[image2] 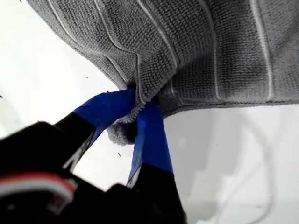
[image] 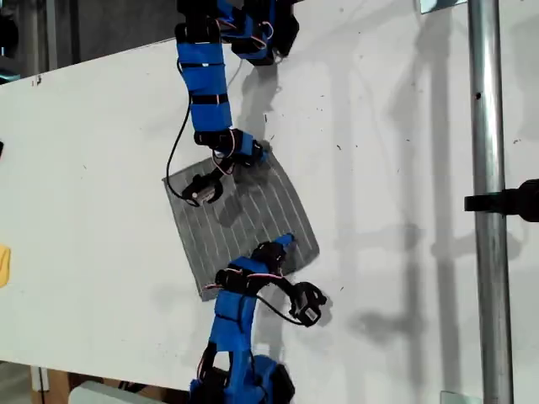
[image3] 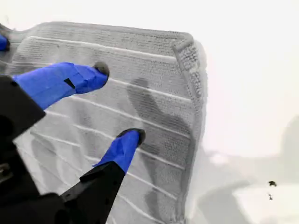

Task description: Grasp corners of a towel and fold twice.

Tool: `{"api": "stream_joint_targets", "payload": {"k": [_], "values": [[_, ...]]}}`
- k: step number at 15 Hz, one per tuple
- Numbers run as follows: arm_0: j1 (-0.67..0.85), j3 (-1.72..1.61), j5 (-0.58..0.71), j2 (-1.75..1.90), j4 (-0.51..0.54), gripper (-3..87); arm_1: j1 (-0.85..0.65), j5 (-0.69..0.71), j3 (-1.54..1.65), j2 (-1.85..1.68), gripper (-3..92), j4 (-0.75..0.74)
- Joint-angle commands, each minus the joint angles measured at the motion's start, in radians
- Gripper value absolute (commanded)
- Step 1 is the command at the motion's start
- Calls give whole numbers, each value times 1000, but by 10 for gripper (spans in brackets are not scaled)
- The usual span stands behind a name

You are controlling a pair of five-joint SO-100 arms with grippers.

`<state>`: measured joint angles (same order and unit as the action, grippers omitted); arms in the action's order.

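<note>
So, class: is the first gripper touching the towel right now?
Touching. The first wrist view shows my first gripper pinched shut on a corner of the towel, cloth bunched between the blue fingertips.

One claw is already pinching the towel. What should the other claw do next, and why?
Probably move my second gripper over to the curled corner and lower it there. Its jaws stand open above the striped middle of the towel, holding nothing, while my first gripper is shut on the towel's edge. A fold likely needs both holding.

one grey striped towel (image: 244, 223), two blue arms, one white table (image: 404, 210), one metal pole (image: 491, 202)
</note>
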<state>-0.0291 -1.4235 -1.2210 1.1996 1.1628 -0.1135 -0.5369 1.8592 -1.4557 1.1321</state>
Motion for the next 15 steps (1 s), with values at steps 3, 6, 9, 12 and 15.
{"api": "stream_joint_targets", "payload": {"k": [3,6,9,12,15], "values": [[-81,-29,-121,-25,-92,178,15,-9,-94,14,-3,32],[-120,-124,-193,-21,-149,145,9,-8,-92,43,-3,28],[-110,-402,-255,38,-459,17,8,-9,-94,32,-3,31],[-106,-541,-255,184,-526,-29,12,-11,-94,12,-3,40],[-81,-494,-229,291,-377,-29,3,-17,-94,-14,-3,40]]}}
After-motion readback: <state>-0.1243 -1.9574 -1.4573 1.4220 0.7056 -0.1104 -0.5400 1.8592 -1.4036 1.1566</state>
